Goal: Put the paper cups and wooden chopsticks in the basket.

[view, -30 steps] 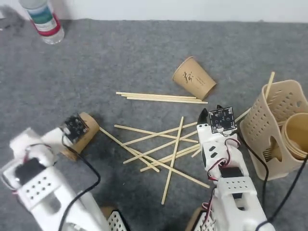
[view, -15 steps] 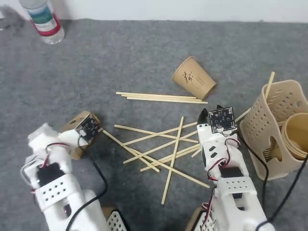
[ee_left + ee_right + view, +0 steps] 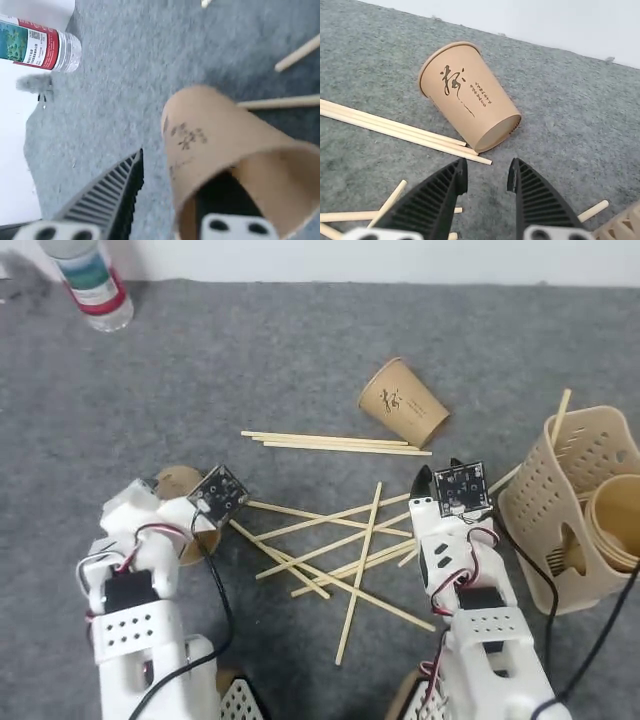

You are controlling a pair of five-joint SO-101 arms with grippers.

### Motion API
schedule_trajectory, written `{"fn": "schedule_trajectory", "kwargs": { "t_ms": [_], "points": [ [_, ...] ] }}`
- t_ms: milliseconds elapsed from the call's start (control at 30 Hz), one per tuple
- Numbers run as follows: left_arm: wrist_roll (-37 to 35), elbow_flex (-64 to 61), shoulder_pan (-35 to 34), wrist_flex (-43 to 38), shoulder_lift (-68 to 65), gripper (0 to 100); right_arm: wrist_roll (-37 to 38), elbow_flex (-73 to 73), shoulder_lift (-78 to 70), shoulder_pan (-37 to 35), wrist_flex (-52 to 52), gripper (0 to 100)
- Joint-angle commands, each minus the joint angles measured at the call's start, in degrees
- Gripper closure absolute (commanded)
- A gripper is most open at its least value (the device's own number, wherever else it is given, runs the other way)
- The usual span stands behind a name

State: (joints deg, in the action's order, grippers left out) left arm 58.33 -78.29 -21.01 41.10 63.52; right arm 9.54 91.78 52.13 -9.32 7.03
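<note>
Grey desk point(image 3: 300, 330): its felt cover will likely drag on anything you slide, so lift rather than push.
Basket point(image 3: 545, 505): it stands at the desk's right side, well apart from the left arm. A nested cup point(image 3: 615, 515) sits in it and one stick leans out, so aim for the free part of the mouth.
Bottle point(image 3: 92, 285): it stands in the far left corner, off your path.
Left cup point(image 3: 220, 140): it lies tipped beside the left end of the stick pile. The left fingers point(image 3: 122, 192) are parted, one inside the mouth and one outside with felt showing between it and the wall. Pinch the wall gently before you lift, since paper crushes.
Far cup point(image 3: 467, 97): it lies on its side just ahead of the right fingers point(image 3: 440, 200), which are spread and empty.
Chopsticks point(image 3: 345, 540): a crossed heap between the arms. Carry the cup over it, not through.
</note>
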Motion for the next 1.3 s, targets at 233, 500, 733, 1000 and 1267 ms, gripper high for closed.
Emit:
{"fn": "schedule_trajectory", "kwargs": {
  "t_ms": [233,500,733,1000,1267],
  "points": [
    [-10.7,12.8,4.9,-1.2,-13.2,99,-0.1,-0.7,1.2,-1.5,1.1,85.0],
    [-18.7,42.3,4.9,8.2,-46.4,99,-0.1,-0.7,1.2,-1.5,1.1,85.0],
    [-28.7,70.1,4.6,26.5,-66.1,99,-0.1,-0.7,1.2,-1.5,1.1,84.9],
    [-28.8,82.2,0.7,42.5,-71.0,99,-0.1,-0.7,1.2,-1.5,1.1,85.0],
    [-23.8,82.2,-4.7,47.9,-72.3,99,-0.1,-0.7,1.2,-1.5,1.1,85.0]
  ]
}}
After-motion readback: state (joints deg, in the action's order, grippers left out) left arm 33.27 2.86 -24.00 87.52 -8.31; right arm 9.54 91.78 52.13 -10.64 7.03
